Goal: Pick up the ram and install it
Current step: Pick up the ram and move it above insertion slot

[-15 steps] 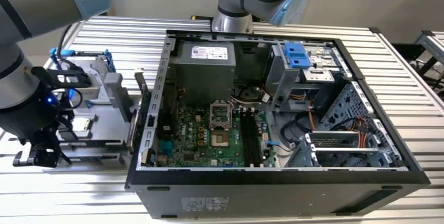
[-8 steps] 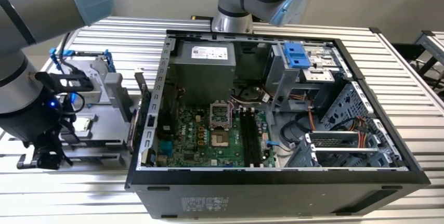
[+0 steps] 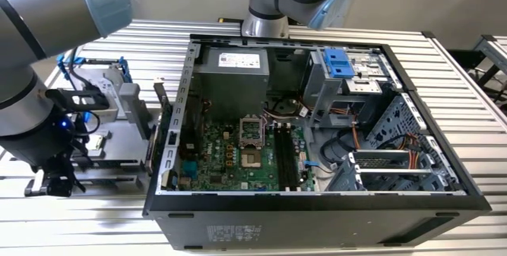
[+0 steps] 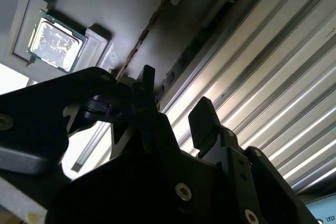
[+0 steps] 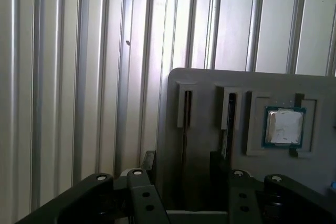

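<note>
1. The exterior view gives the big picture. The open computer case (image 3: 317, 214) sits on the ribbed worktop (image 3: 467, 72), with the green motherboard (image 3: 230, 155) and its black memory slots (image 3: 287, 155) inside. The arm (image 3: 32, 107) is down over the grey tray (image 3: 119, 143) at the exterior view's left.
2. Both wrist views go in close on that tray: two narrow slots, and a square silver chip (image 5: 284, 127) seated beside them.
3. There's the ram (image 5: 184, 140) in the first wrist view, edge-on. It is just a thin dark strip standing in the slot farther from the chip, and its colour can't be made out.
4. Its long axis runs along the slot, parallel to the worktop's ribs.
5. The tool (image 5: 184, 162) sits wide, with one dark finger (image 5: 218, 166) on each side of the strip and a gap to it both ways. It has nothing in its grasp.
</note>
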You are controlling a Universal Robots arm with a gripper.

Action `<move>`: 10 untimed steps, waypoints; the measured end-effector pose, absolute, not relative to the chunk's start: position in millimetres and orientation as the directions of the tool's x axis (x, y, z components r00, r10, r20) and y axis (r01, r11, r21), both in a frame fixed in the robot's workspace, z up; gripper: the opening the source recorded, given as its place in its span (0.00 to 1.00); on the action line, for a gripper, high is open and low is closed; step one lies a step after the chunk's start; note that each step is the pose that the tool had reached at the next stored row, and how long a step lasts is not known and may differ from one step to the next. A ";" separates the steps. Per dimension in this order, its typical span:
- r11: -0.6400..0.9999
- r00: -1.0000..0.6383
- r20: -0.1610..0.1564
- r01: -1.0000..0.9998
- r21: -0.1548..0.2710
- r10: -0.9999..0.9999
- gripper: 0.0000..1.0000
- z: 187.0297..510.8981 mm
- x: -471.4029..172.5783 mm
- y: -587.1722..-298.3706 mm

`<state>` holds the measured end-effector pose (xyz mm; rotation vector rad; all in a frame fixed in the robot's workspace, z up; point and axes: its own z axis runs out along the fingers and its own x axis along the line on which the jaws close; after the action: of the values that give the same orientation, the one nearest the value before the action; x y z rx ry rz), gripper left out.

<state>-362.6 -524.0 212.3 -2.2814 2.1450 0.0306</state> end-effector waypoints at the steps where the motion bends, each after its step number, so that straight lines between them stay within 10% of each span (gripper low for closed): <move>1: -0.062 0.061 -0.021 -0.998 0.006 -0.998 1.00 211.0 -362.6 -524.0; 10: -0.061 0.061 -0.021 -0.998 0.006 -0.998 1.00 199.8 -362.7 -523.9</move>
<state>-362.7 -523.9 199.8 -2.2812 2.1452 0.0305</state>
